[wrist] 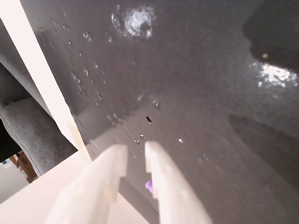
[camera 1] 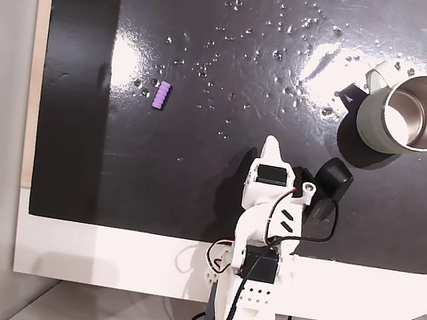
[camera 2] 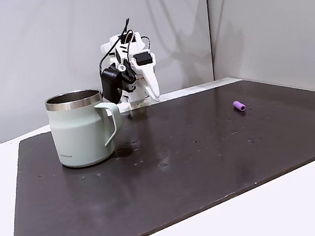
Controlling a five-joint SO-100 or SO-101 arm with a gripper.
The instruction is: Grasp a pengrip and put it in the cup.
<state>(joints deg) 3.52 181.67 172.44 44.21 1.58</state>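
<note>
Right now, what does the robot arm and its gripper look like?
The arm is white plastic with black servo blocks set into its joints. Thin black and red cables loop along it, and a black camera module sits beside the wrist. The gripper has two pale, off-white tapered fingers.

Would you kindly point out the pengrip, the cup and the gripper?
pengrip (camera 1: pixel 162 96), a fixed view, middle of its ribbed side.
cup (camera 2: pixel 79 135), a fixed view, outer wall.
gripper (wrist: pixel 135 155), wrist view, between the tips.
</note>
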